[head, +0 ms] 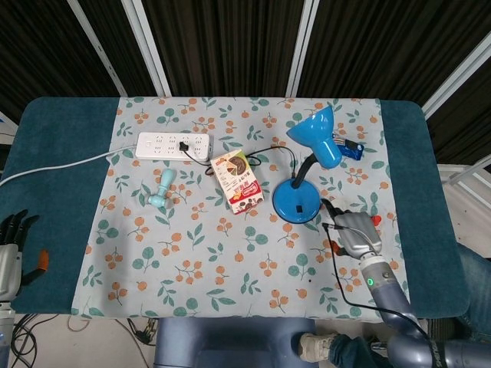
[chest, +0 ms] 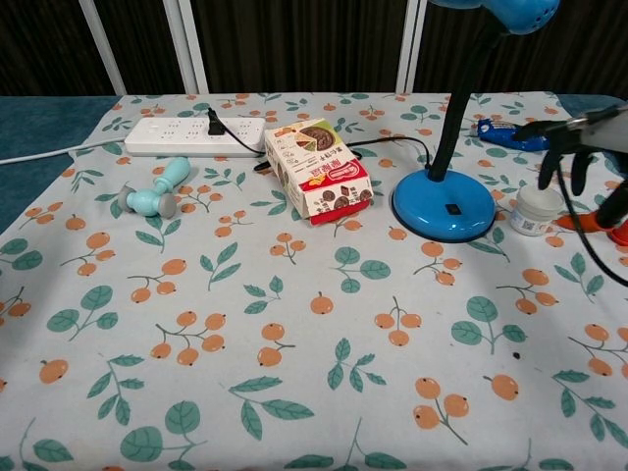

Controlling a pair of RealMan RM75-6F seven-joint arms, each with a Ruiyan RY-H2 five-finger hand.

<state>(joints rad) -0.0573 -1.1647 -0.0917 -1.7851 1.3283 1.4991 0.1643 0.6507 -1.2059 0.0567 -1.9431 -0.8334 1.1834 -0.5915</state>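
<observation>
Held above the worktop's left end: left hand point(head: 14, 230), dark fingers spread, holding nothing.
Strip: white power strip point(head: 174, 146) at the back left, one black plug in it.
Toy: small teal dumbbell-shaped thing point(chest: 155, 190) on the floral cloth point(chest: 294, 334).
Box: snack box point(chest: 317, 169) at centre.
Lamp: blue desk lamp point(head: 298, 201), shade tilted.
Jar: small white jar point(chest: 534, 211) just right of the lamp base.
Right hand point(chest: 579, 142): raised above the jar, fingers pointing down and apart, gripping nothing.
</observation>
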